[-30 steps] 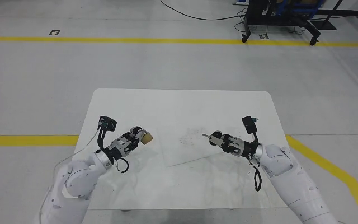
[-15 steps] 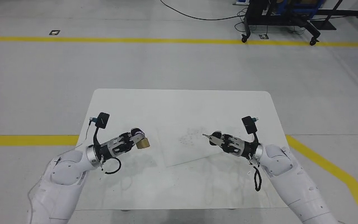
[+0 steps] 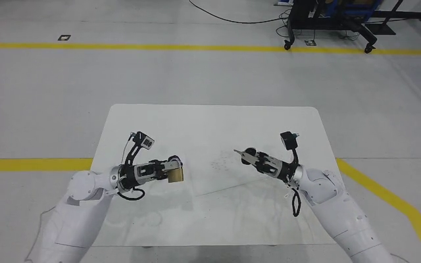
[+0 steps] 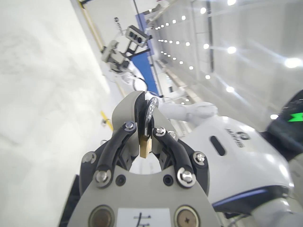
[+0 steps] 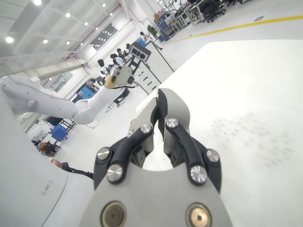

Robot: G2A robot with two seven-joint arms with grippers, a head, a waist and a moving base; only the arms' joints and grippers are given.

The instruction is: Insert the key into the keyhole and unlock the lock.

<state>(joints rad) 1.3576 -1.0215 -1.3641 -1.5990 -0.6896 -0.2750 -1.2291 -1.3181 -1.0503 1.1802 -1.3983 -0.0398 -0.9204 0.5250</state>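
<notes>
The left tool [image 3: 170, 171] is pinching the brass lock [image 3: 175, 175], hovering above the tabletop [image 3: 217, 121] at 9 o'clock from its middle. The right tool [image 3: 248, 156], fingers pressed together on the key [image 3: 238, 152], is hovering at 2 o'clock. The key's tip is pointing toward 10 o'clock, well apart from the lock.
</notes>
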